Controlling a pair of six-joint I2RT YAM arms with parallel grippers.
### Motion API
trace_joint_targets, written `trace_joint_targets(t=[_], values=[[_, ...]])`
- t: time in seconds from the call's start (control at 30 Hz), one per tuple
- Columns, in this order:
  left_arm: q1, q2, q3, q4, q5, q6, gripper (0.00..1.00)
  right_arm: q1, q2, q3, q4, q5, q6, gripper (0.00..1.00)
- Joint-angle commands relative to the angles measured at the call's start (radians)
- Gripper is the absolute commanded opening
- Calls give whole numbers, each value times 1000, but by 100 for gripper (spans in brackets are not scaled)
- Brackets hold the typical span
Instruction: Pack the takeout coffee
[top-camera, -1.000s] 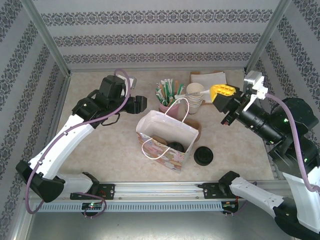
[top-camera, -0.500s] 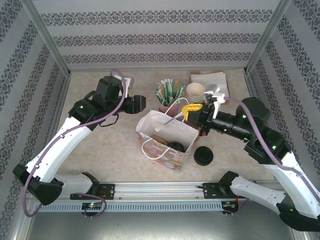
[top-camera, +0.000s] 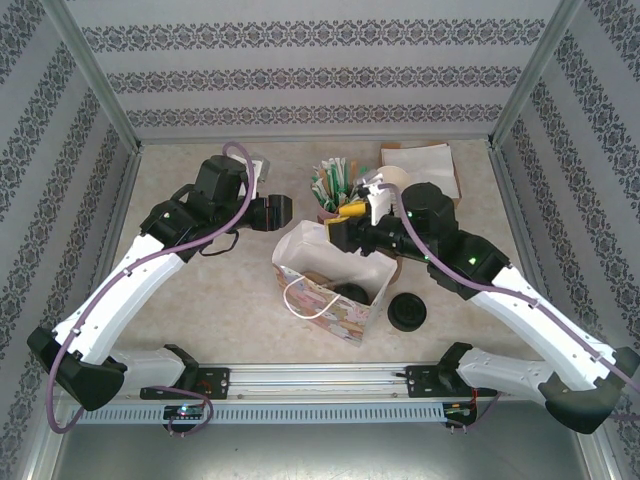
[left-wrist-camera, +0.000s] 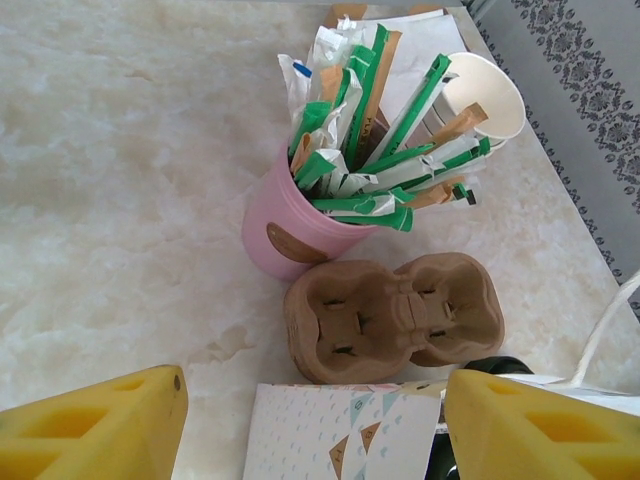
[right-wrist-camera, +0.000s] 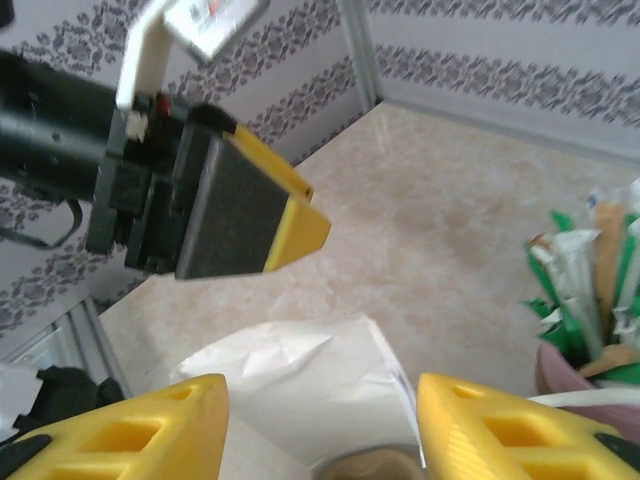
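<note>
**Coffee sits in the bag; both grippers empty**

Right gripper (right-wrist-camera: 320, 392): fingers spread. Nothing is pinched. It hangs over the far rim of the bag (top-camera: 352, 318), with the white paper edge below the gap.

Left gripper (left-wrist-camera: 315, 385): also spread and empty. It is just off the bag's far-left corner, near the pink cup (left-wrist-camera: 290, 235) of sachets.

Coffee (top-camera: 351, 292): down inside the bag, toward the near wall. It appears upright with the lid on top. A brown item lies beside it in the bag; we cannot tell what it is. A loose lid (top-camera: 407, 312) lies on the table just right of the bag.

Handling (our judgement):
- Paper cup, so the wall will give under a hard squeeze.
- The top is a press fit and may pop off if we lift by it.
- If filled, it has some weight and will spill when tipped.
- We would take it across the body just under the rim of its top, close gently and keep it vertical.
- The bag is thin paper and will likely shift or buckle if bumped.

Looks: small, dark, with a round black plastic top. From above we see mostly that top; the cup wall is in shadow.
</note>
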Motion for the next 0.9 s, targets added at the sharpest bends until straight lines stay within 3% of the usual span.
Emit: trace_joint_targets(t=[0.0, 0.13, 0.2, 0.4, 0.57, 0.67, 0.87], values=[[-16, -27, -18, 38, 33, 5, 67, 3, -47, 108, -36, 131, -9, 56], [-16, -30, -33, 46, 39, 23, 65, -36, -64, 186, -99, 295, -42, 59], [-15, -28, -36, 41, 43, 42, 65, -125, -52, 223, -135, 322, -38, 58], [-16, -3, 0, -22, 85, 128, 66, -548, 55, 216, -115, 114, 75, 56], [-16, -4, 35, -76, 78, 201, 69, -763, 285, 234, -111, 23, 114, 55], [-16, -23, 30, -67, 83, 204, 68, -825, 432, 246, -93, -11, 81, 56], [-17, -50, 39, -110, 115, 228, 67, -848, 674, 321, -106, 23, 40, 60]])
